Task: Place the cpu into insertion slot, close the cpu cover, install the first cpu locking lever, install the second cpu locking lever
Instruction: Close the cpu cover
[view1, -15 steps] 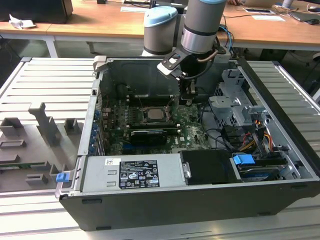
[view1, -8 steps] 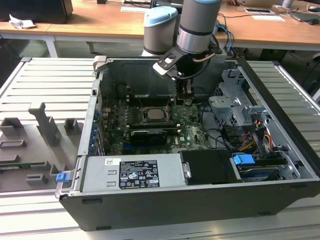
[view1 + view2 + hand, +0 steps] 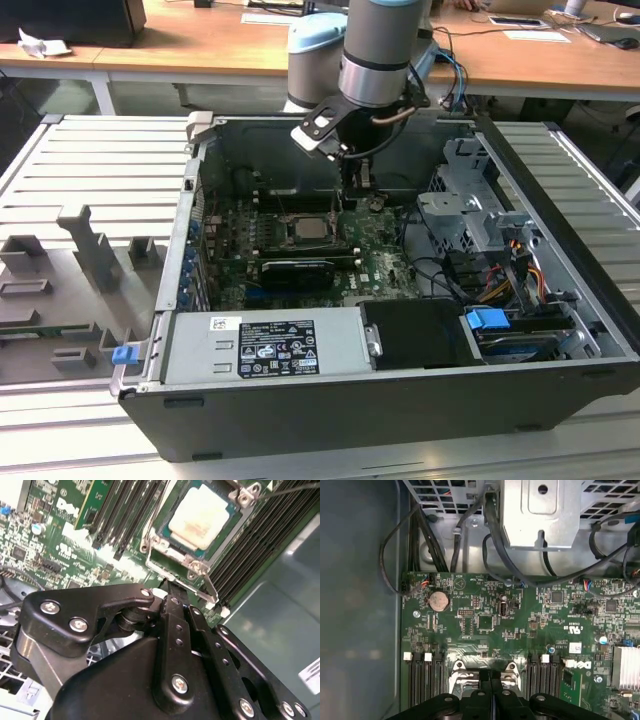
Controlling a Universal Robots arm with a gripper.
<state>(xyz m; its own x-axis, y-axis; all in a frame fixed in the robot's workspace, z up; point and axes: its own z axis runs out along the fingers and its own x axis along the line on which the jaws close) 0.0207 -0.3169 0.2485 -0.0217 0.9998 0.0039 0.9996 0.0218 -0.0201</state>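
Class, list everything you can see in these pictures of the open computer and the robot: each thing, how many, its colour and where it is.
computer case: one, dark grey, open, on the slatted table
motherboard: one, green, inside the case
cpu: one, pale silvery-beige, mid-board
cpu cover: one, silver, framing the cpu
memory slots: several, black, either side of the cpu
coin battery: one, coppery, on the motherboard
power supply: one, silver, case's near edge in the exterior view
drive cage: one, grey, exterior view's right
fixture blocks: several, grey, exterior view's left
robot arm: one, grey and light blue, reaching into the case
hand: one, black, shut, by the cpu cover
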